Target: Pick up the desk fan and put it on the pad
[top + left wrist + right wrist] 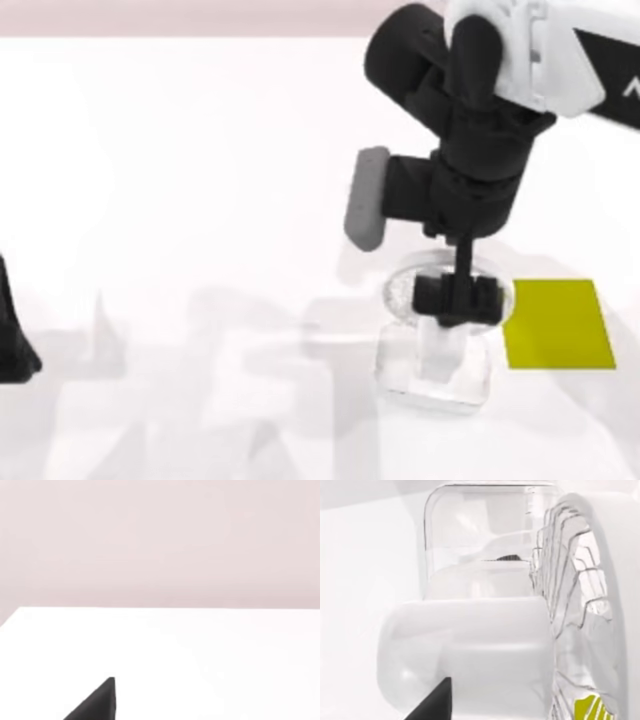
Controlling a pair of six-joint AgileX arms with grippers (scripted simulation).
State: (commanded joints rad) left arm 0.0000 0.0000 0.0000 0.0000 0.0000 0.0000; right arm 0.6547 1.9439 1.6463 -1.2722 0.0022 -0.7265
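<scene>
Glossy, see-through white plastic fills the right wrist view: the desk fan (485,640) sits right up against the lens, its ribbed grille (575,595) curving along one side, a sliver of olive-yellow showing through the bars, and one dark fingertip (437,705) poking in against the fan's body. From above, the right gripper (457,298) is down on the fan (432,365), narrow black fingers set either side of the neck just behind the round head, though whether they are actually pinching it I cannot tell. The rounded square base (430,380) rests on the white table (200,200). Just to its right, apart from it, lies the pad (558,323), flat and bare. Far over at the table's left edge, the left arm (15,340) sits parked, only a dark corner showing.
</scene>
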